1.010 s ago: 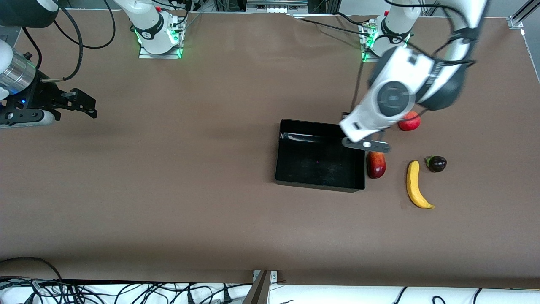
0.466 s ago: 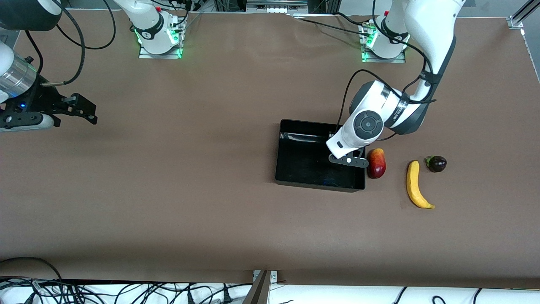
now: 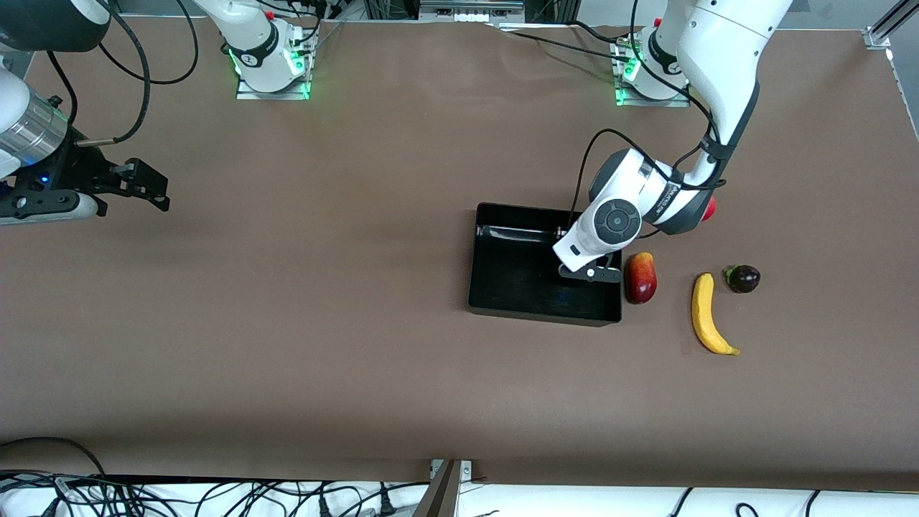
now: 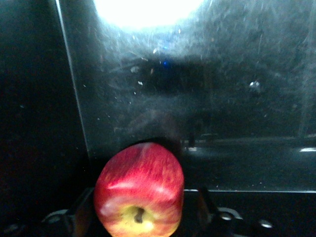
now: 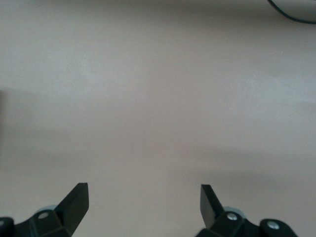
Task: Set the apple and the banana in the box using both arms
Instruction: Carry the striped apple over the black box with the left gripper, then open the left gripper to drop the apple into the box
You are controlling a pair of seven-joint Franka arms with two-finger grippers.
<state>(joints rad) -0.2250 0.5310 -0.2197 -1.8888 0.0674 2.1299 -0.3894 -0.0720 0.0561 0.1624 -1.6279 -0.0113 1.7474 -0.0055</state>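
Apple first: the small round red fruit with yellowish blotches and a dimpled top sits loose between the opening fingers of your left tool, a dark finger showing on each side of it in the left wrist view. That tool hangs over the shallow black rectangular open-topped box with glossy walls, at the corner of the box toward the left arm's end of the table, and in the left wrist view you see the scratched black floor of the box right under the fruit. Whether the apple touches that floor you cannot tell.

Your long curved plain yellow banana lies on the brown table, outside the box, toward the left arm's end. Between the banana and the box, just beside the box wall, lies an elongated red-and-orange mango-like fruit. A small dark purple round fruit with a green stem rests near the banana's upper tip. A sliver of a plain red round fruit peeks out from under the left arm's forearm, farther from the front camera than the banana.

Your right tool waits over bare table at the right arm's end, well apart from everything; its fingers are spread wide with nothing between them.
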